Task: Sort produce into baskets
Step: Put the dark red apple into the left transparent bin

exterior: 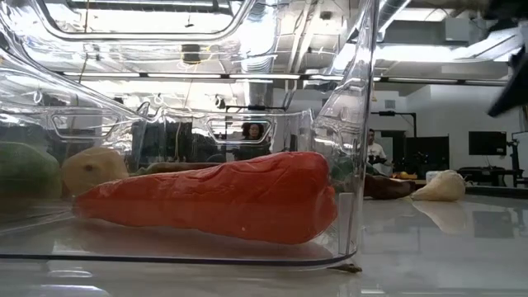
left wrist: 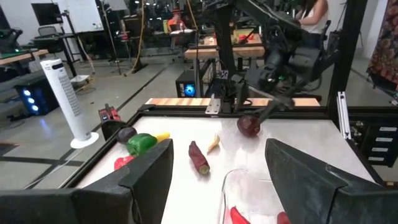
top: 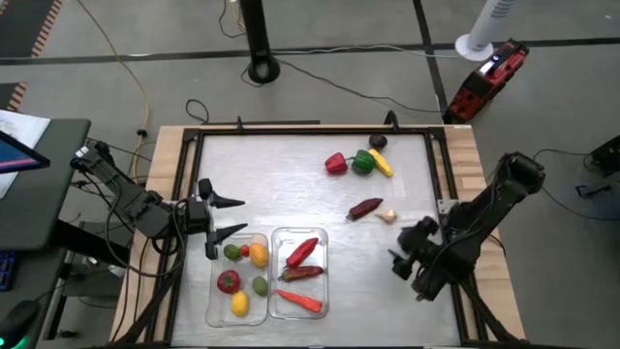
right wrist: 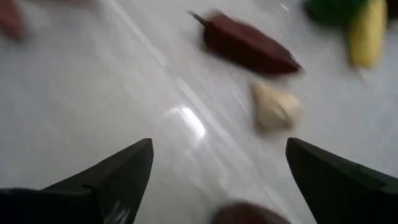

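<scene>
Overhead, the white tabletop (top: 291, 165) sits in a pale wooden frame on a grey concrete floor, with a white tower fan (top: 481, 27) beyond its far edge. Two clear bins (top: 301, 273) stand side by side at the near edge, holding produce; a red pepper (top: 335, 164), green pepper (top: 363, 161), dark eggplant (top: 365, 207) and garlic (top: 387, 216) lie loose farther back. Left gripper (top: 225, 217) hovers beside the bins, fingers apart. Right gripper (right wrist: 211, 180) hangs near the garlic, fingers spread, empty.
</scene>
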`<action>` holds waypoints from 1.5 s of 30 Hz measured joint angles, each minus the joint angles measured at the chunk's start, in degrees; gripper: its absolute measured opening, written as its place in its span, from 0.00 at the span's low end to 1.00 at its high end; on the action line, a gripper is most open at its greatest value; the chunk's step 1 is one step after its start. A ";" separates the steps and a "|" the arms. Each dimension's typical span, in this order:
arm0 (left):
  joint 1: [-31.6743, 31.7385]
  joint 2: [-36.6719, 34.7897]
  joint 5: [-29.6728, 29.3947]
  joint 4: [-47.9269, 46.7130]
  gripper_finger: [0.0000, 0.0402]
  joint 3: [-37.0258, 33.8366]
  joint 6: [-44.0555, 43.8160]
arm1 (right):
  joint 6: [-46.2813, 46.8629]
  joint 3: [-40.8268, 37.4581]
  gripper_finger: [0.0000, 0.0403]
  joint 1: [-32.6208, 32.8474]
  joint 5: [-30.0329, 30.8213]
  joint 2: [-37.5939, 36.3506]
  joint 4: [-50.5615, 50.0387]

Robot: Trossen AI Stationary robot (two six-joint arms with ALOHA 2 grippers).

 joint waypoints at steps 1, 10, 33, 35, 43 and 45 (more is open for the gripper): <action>0.00 0.00 0.00 0.01 0.60 0.00 0.00 | 1.80 -0.86 0.99 0.38 -0.87 -0.10 -0.79; 0.01 0.00 -0.03 -0.07 0.60 0.00 0.00 | 8.51 -5.03 0.98 0.25 -14.14 3.63 -1.22; -0.01 0.02 -0.01 -0.07 0.60 0.00 -0.33 | 7.54 0.87 0.78 -2.41 -13.15 8.05 -1.49; 0.01 0.02 -0.04 -0.04 0.60 0.00 -0.20 | 4.30 3.84 0.77 -3.46 -9.11 8.05 -0.80; -0.01 0.02 -0.40 -0.03 0.60 0.00 0.02 | -31.56 11.75 0.77 -8.93 6.21 8.00 27.11; 0.01 0.02 -0.40 -0.03 0.60 0.00 0.02 | -43.98 11.75 0.78 -10.61 5.38 8.11 39.82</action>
